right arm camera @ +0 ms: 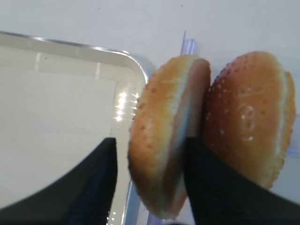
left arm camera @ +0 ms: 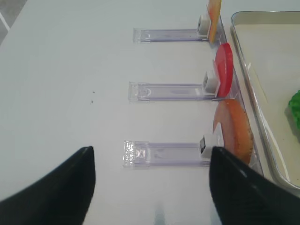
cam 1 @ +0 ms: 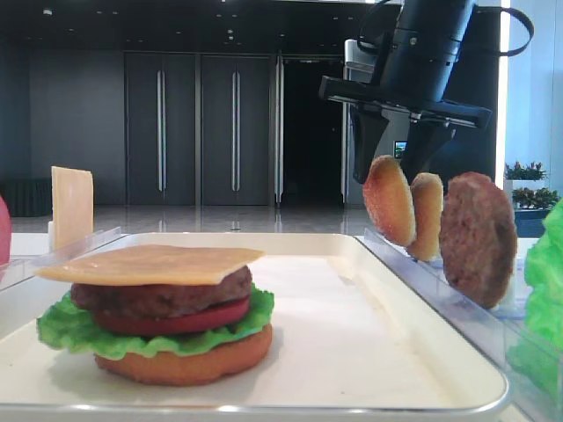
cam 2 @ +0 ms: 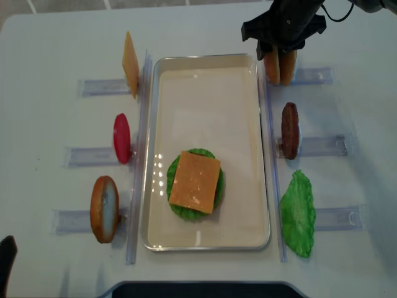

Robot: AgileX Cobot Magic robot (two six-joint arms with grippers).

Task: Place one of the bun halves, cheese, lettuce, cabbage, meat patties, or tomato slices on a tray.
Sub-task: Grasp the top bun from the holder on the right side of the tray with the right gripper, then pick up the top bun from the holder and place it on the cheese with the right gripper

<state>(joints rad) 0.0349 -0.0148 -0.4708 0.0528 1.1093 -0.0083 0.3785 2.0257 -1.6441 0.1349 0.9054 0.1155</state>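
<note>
Exterior high: right tool (cam 1: 403, 156) hangs over two buns (cam 1: 390, 200) standing on edge at 2 o'clock, one finger on each side of the nearer bun. Patty (cam 1: 478, 237) stands on edge just right of them; lettuce (cam 1: 549, 272) at the right border. Tray (cam 1: 369, 352) carries a stack at 8 o'clock: bun base (cam 1: 189, 362), lettuce leaf, tomato, patty, cheese (cam 1: 154, 262) on top. Spare cheese slice (cam 1: 71, 207) upright at 10 o'clock.

Right wrist: dark fingers (right arm camera: 96, 183) straddle the nearer bun, one on its crust side and one between the two buns. Fingers sit against it or very near; full clamp cannot be told. Second bun touches the first on its right. Tray corner lies at 12 o'clock.

Left wrist: left tool (left arm camera: 152, 187) has fingers wide apart, nothing between them, above the white surface (left arm camera: 70, 70). Three clear racks (left arm camera: 164, 91) run toward the tray edge, holding cheese at 1 o'clock, tomato (left arm camera: 224, 69) at 2 o'clock, bun half (left arm camera: 234, 129) at 4 o'clock.

Realsense: buns sit at 1 o'clock just outside the tray's corner, under the right tool. Stack lies at 6 o'clock in the tray. Loose lettuce at 4 o'clock, patty at 3 o'clock.
</note>
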